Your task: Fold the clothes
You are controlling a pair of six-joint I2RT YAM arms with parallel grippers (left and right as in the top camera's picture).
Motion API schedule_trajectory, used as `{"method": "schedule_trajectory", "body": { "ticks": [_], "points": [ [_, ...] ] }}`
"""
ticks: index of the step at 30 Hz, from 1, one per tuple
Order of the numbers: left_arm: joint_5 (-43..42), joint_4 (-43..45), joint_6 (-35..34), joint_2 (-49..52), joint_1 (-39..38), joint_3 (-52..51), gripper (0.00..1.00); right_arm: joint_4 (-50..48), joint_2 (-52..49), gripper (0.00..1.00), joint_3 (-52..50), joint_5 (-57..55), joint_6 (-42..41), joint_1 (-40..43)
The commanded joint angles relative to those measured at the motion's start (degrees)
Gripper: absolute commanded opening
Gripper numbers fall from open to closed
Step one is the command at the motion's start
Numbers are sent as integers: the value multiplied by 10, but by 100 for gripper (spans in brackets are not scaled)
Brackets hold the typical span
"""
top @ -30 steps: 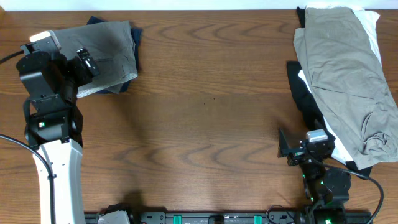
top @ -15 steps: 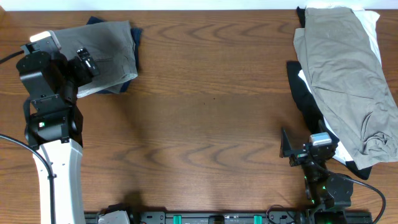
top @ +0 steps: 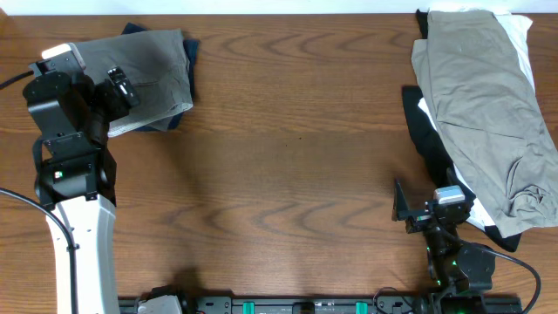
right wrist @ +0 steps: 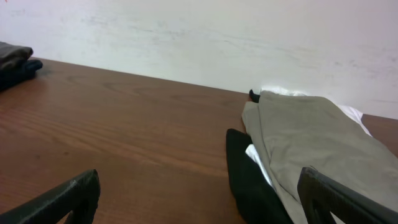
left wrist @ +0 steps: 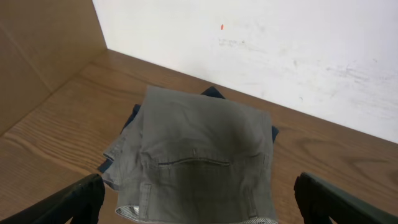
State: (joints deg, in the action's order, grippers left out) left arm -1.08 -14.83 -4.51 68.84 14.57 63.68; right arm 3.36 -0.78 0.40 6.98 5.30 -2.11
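Folded grey shorts (top: 153, 74) lie at the table's far left on a navy garment (top: 192, 54). In the left wrist view the shorts (left wrist: 199, 149) fill the middle, with the navy edge (left wrist: 214, 92) showing behind. My left gripper (top: 120, 89) hovers over their near edge, open, with nothing between its fingers (left wrist: 84, 199). At the far right a heap of clothes holds a khaki-grey garment (top: 484, 96) over a white one (top: 521, 35) and a black one (top: 432, 144). My right gripper (top: 425, 208) is open beside the heap's near end, with the black cloth (right wrist: 249, 180) ahead.
Brown wooden tabletop (top: 296, 166) stretches between the two heaps. A white wall (right wrist: 205, 37) runs along the far edge. A brown side panel (left wrist: 37, 56) stands left of the folded shorts. The arm bases sit at the front edge.
The right arm drew back slightly toward the front edge a second ago and has been still since. The left arm and the clothes have not moved.
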Motion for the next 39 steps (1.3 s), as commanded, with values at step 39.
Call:
{"method": "schedule_trajectory", "body": {
  "ticks": [39],
  "points": [
    [-90,184,-3,-520,-67,-577,98,3,2,99,-1,-1,8,4]
  ]
}}
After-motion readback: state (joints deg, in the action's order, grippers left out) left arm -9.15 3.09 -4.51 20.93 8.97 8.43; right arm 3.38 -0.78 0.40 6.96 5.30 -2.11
